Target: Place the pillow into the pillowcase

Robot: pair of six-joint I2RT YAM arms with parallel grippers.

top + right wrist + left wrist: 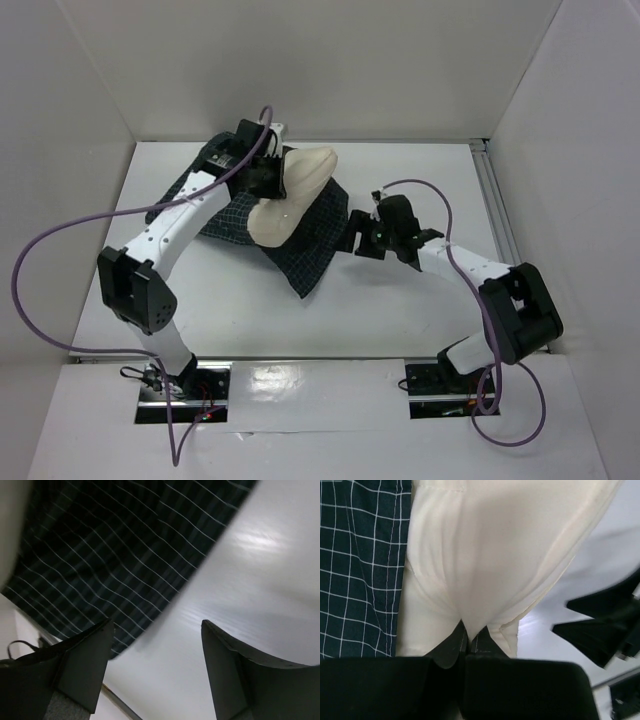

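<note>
Left gripper [466, 640] is clamped shut on a thin fold of the pillow [495, 555]. It has the cover fabric only, no bulk between the jaws. The pillow hangs from the left gripper over the pillowcase [315, 250], toward the far middle of the table [420, 310]. It is outside the case, not in it. The case is spread flat underneath, one corner pointing to the near side.

Right gripper [157, 630] has its jaws apart with nothing between them. It hangs just off the case's right edge, over bare table.

Risks as I read it:
- The pinch is shallow. Any pull against the pillow's weight or cloth friction could let the fold slide out.
- The pillow hangs above the case and nothing pins the case. Dragging the pillow against it will likely take the case with it and bunch it up.
- I can't tell from any view which edge is the case's mouth. If the right jaws close on this edge they may catch both layers, or a sewn side, and the mouth stays closed.
- The right jaws sit beside the cloth, not over it, so closing there could grab nothing.
</note>
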